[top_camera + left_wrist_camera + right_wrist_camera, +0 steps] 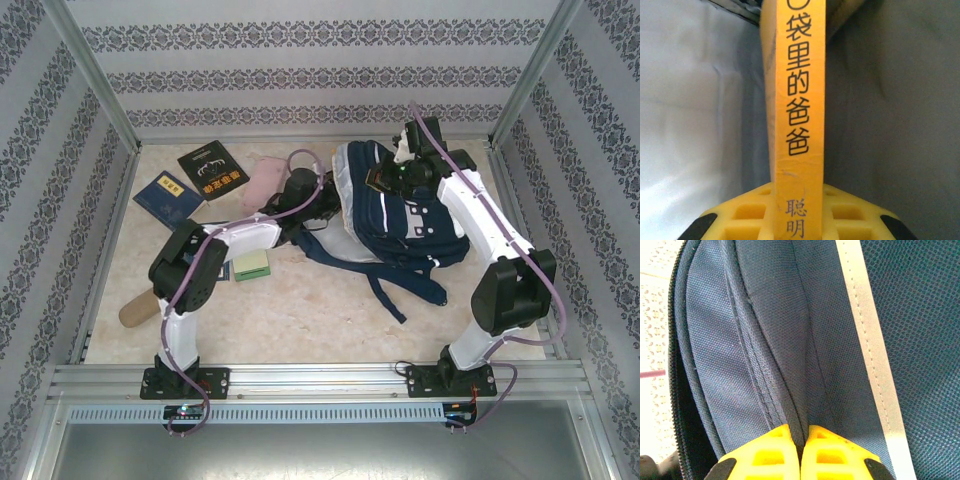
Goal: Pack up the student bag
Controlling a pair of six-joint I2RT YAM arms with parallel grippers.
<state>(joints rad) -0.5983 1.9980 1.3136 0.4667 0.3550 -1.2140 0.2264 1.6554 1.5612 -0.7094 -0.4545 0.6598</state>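
The yellow jaws are pressed together at the bottom of the view, pinching a fold of the navy bag (765, 340) between their tips. From the pinch the fabric rises in long creases and stitched seams. Right of the fold a pale strip (870, 350) with a line of stitching runs slantwise from the top to the lower right, and past it lies darker mesh (925, 340). On the left a black zipper (674, 390) curves along the bag's open edge. Left of that shows the pale patterned wall (652, 315), with a thin pink cable (650, 374) crossing it.
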